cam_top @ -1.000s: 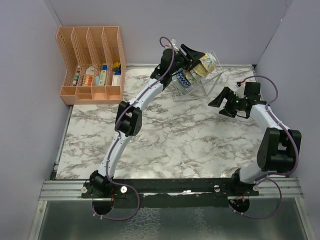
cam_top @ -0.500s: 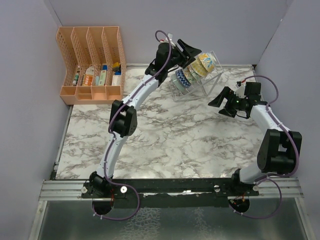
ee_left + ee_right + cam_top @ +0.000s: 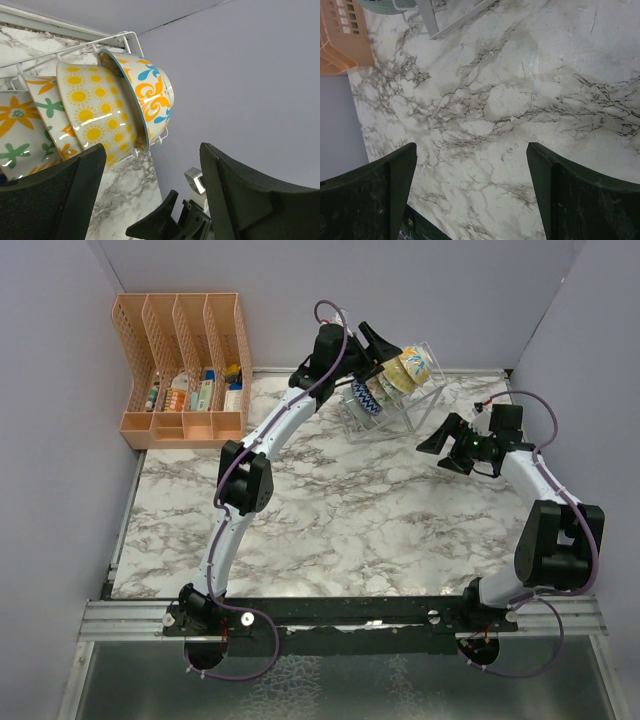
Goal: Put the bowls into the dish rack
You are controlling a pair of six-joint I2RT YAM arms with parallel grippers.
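Note:
The clear wire dish rack (image 3: 392, 418) stands at the table's back with several bowls on edge in its slots. In the left wrist view I see a blue-orange bowl (image 3: 152, 97), a yellow sun-patterned bowl (image 3: 95, 112) and floral cream bowls (image 3: 22, 130) in the rack's wires (image 3: 120, 36). My left gripper (image 3: 385, 348) is open and empty, hovering just above the rack's back end. My right gripper (image 3: 437, 450) is open and empty over bare marble to the right of the rack. A teal bowl's edge (image 3: 387, 4) shows in the right wrist view.
An orange slotted file organizer (image 3: 185, 370) with small items stands at the back left corner; its edge shows in the right wrist view (image 3: 340, 35). Purple walls enclose the marble table (image 3: 330, 520) at the back and both sides.
My left gripper has opened wider and stands above the rack's bowls. My right arm has barely moved.

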